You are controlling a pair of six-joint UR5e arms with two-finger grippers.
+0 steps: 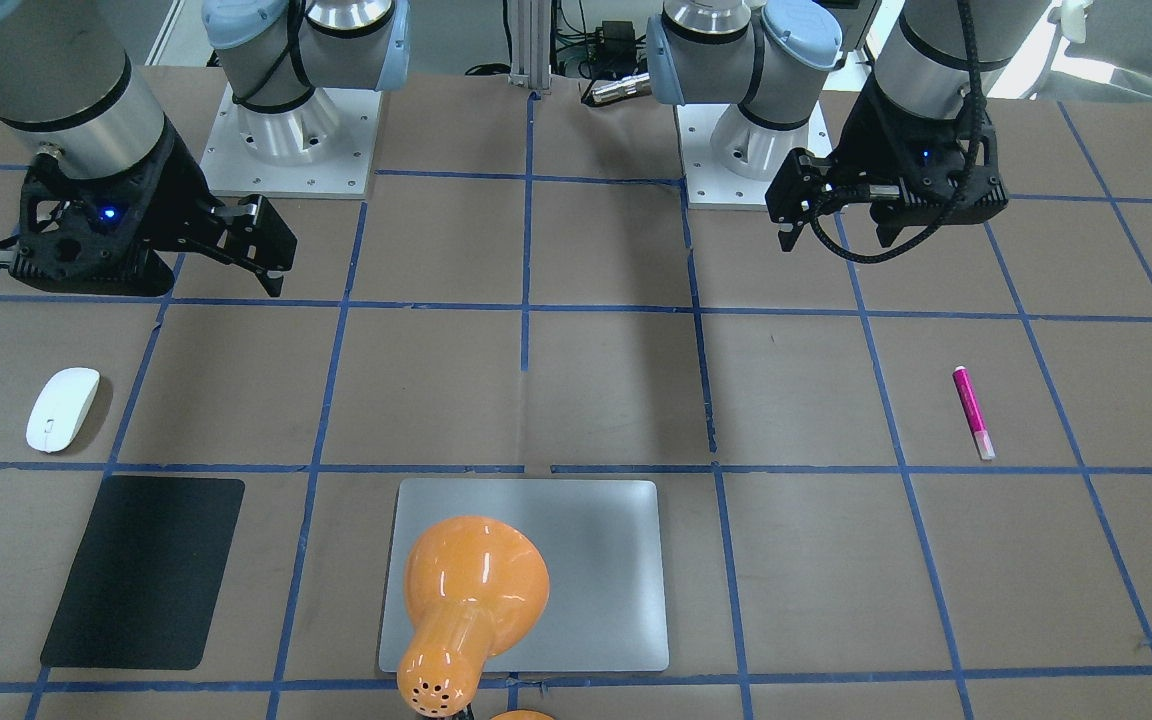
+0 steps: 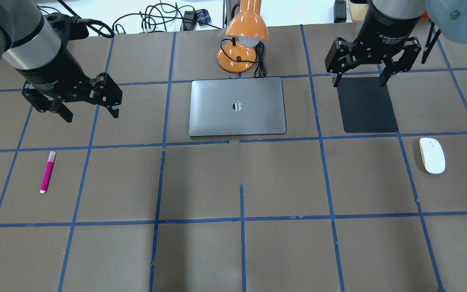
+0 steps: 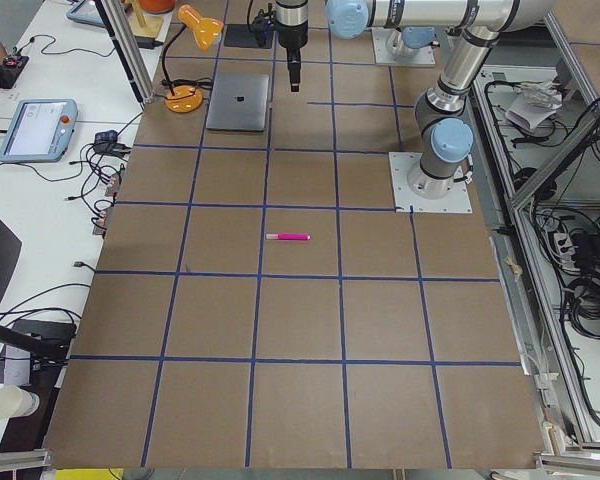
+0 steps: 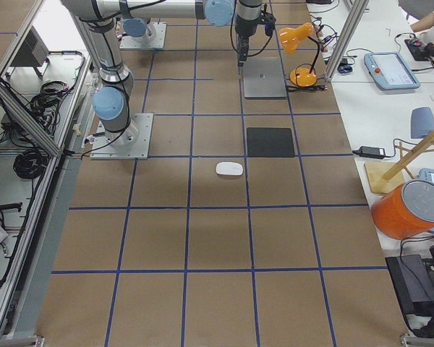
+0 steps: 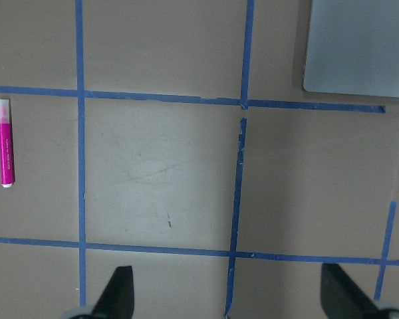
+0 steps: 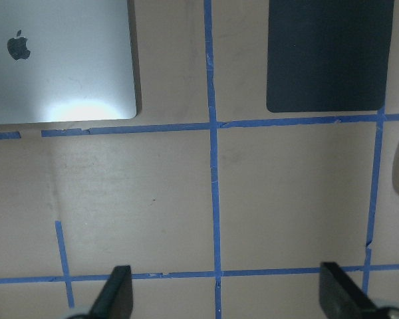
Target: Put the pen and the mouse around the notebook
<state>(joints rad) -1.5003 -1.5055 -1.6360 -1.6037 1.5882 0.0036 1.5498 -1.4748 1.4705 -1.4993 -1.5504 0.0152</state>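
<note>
The left pincer [image 2: 91, 115] hangs released above the tabletop [image 2: 282, 182], its fingers spread wide with nothing between them. The right pincer [image 2: 359, 83] is likewise released and empty, hovering on the robot's side of a black pad [image 2: 367, 104].

About as far from the robot as the left pincer, the pen [image 2: 47, 172] lies flat on the brown surface inside a blue-taped square, its pale end pointing away from the robot. It is well apart from the notebook [image 2: 237, 106], which lies closed in the middle of the far side between the two pincers.

The mouse [image 2: 432, 155] rests on the robot's right, near the pad's closer corner but not touching it, and well apart from the notebook. An orange lamp [image 2: 246, 28] stands just behind the notebook.
</note>
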